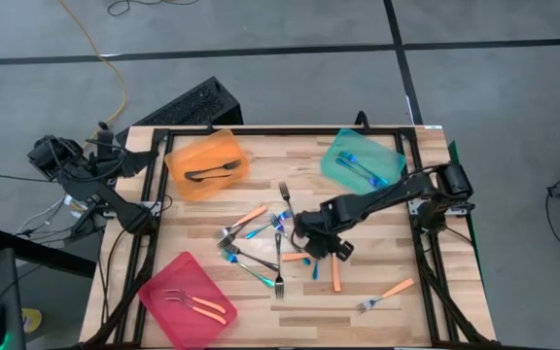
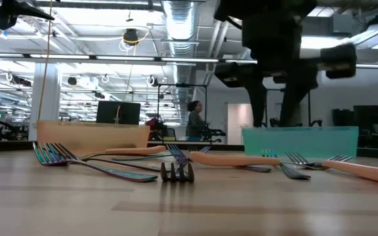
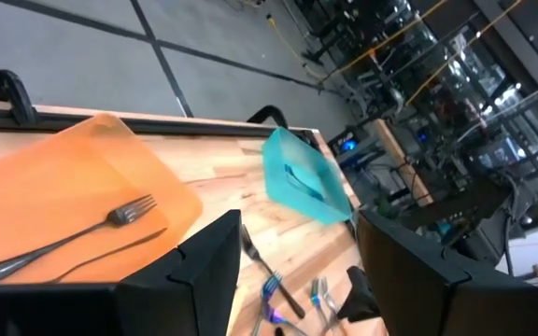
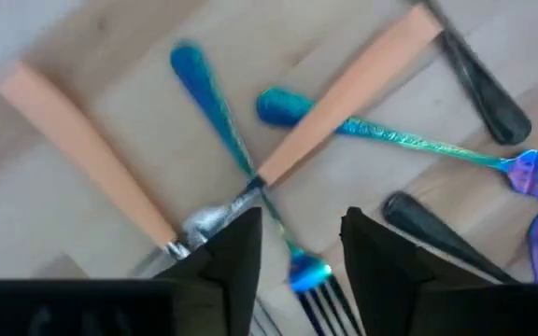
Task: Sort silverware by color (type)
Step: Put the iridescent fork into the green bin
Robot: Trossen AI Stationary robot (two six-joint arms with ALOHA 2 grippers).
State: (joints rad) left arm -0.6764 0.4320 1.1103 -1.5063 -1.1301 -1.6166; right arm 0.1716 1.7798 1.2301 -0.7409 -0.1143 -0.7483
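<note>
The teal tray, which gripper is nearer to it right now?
Right. The right gripper hovers over the pile of forks mid-table, a short way from the teal tray. The left gripper waits off the table's far-left corner, beyond the orange tray.

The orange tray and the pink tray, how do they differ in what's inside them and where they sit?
The orange tray sits at the table's far edge toward the left arm's side and holds dark metal forks; the pink tray sits at the near corner on that same side and holds orange-handled forks. The orange tray lies at a slight angle to the table, the pink tray turned more sharply. Both are translucent and shallow, each holding a couple of forks.
</note>
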